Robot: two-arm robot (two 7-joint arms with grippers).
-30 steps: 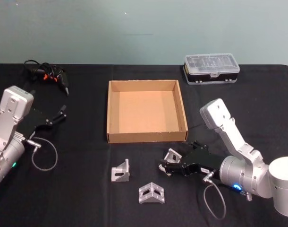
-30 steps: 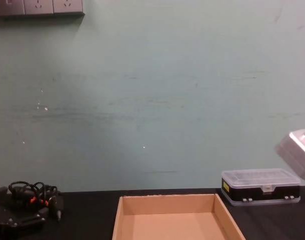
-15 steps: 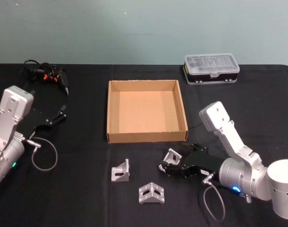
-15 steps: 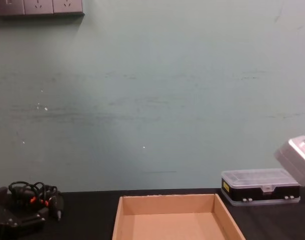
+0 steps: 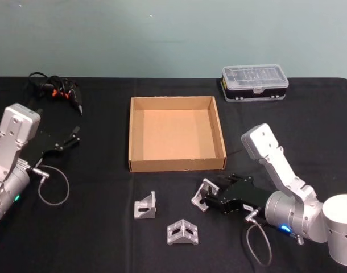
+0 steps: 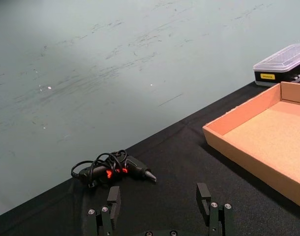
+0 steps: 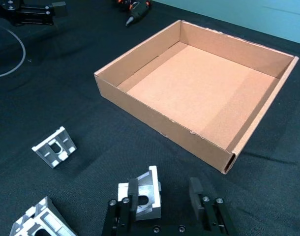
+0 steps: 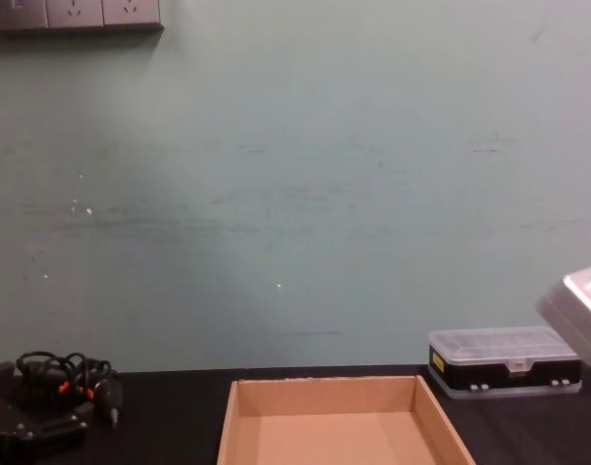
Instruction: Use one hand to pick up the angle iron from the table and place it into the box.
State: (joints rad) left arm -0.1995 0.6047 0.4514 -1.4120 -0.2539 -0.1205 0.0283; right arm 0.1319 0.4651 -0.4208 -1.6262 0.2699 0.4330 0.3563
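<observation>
Right gripper [image 7: 165, 192] is low over the table [image 5: 105, 227], reaching left in front of the box [image 5: 176, 165]. Jaws apart, one finger against the angle iron [image 5: 201, 194], not clamped. Iron lies on table near box's front wall. Since a second ago, gripper has lowered slightly and iron has stayed in place. Left gripper [image 6: 158, 199] parked far left, jaws apart.

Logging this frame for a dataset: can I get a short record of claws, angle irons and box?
shallow tan cardboard box: empty
right claw: open, at the silver L-shaped metal angle iron nearest the box
left claw: open, parked left over the flat black table
loose on table: second angle iron, third angle iron
</observation>
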